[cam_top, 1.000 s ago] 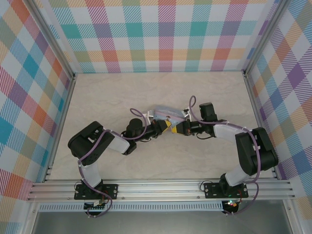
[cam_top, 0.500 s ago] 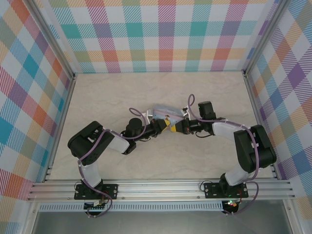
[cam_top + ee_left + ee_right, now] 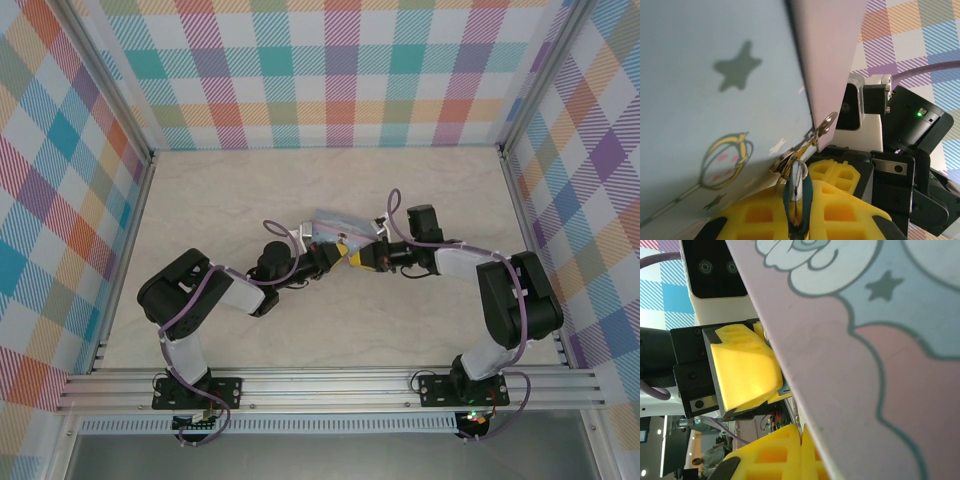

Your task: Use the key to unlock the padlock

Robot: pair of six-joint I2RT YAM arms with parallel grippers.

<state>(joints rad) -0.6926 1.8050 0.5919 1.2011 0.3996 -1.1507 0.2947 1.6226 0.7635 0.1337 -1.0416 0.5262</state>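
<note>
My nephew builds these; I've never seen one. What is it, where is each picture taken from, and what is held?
Two robot arms stand bolted at the near edge of a table, the left arm and the right arm. One picture looks down from above; two come from cameras on the wrists. They meet at a pale blue cartoon tin. The left arm's fingers pinch a small metal piece joined by rings to the tin's edge; padlock or key, I cannot tell.
</note>
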